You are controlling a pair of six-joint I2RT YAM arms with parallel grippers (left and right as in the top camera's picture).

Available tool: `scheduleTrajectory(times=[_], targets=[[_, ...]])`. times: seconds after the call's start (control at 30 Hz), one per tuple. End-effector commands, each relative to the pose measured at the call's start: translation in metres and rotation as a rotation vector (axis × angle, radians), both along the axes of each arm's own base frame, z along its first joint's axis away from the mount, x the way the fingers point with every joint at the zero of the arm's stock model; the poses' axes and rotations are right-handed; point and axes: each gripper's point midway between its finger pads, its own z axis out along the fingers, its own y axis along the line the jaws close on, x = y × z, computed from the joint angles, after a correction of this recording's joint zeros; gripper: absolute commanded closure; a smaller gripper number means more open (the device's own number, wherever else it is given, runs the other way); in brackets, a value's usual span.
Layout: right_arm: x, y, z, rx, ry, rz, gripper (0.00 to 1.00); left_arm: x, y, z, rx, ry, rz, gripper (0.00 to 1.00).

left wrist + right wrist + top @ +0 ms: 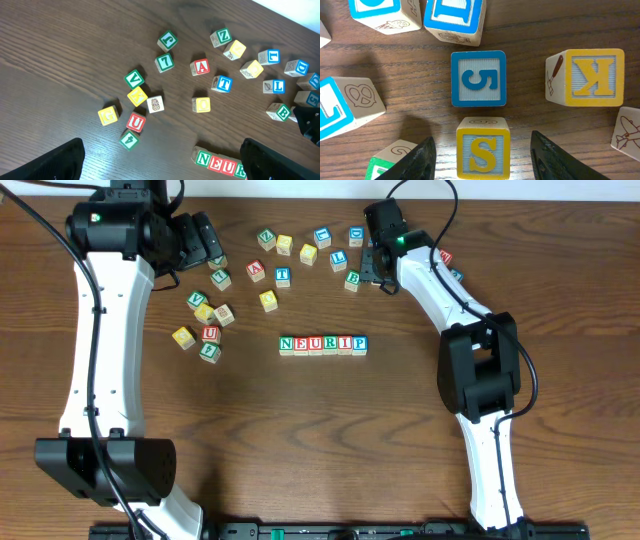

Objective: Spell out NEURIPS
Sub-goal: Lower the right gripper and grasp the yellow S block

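The right pincer (482,162) hangs fingers apart, flanking the yellow S block (483,148). A green block (390,161) crowds one finger at 8 o'clock and the blue 5 block (478,79) sits near at 12, so a skewed descent could clip either. Farther off, a careless placement at 7 o'clock could scatter the NEURIP row (322,345). The left pincer (165,162) gapes empty.

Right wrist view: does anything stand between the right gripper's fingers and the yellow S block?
Nothing visible does. The yellow S block lies in the open gap of the right gripper and touches neither finger. The blue 5 block lies beyond it, apart, not in the way.
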Motion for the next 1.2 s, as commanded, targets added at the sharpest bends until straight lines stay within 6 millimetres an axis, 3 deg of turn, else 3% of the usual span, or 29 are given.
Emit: scheduleTrajectory(times=[0.0,0.63,0.97,1.17], targets=[[0.002,-0.01,-0.012,-0.014,0.016,-0.03,0.46,0.0,0.004,-0.006,0.016,0.017,0.001,0.02],[0.001,-0.01,-0.015,-0.027,0.024,-0.012,0.69,0.0,0.004,-0.006,0.016,0.017,0.001,0.02],[-0.003,-0.012,0.009,-0.031,0.013,0.004,0.72,0.0,0.004,-0.006,0.016,0.017,0.001,0.02],[-0.024,-0.018,0.026,-0.049,0.072,0.005,0.71,0.0,0.004,-0.006,0.016,0.017,0.001,0.02]])
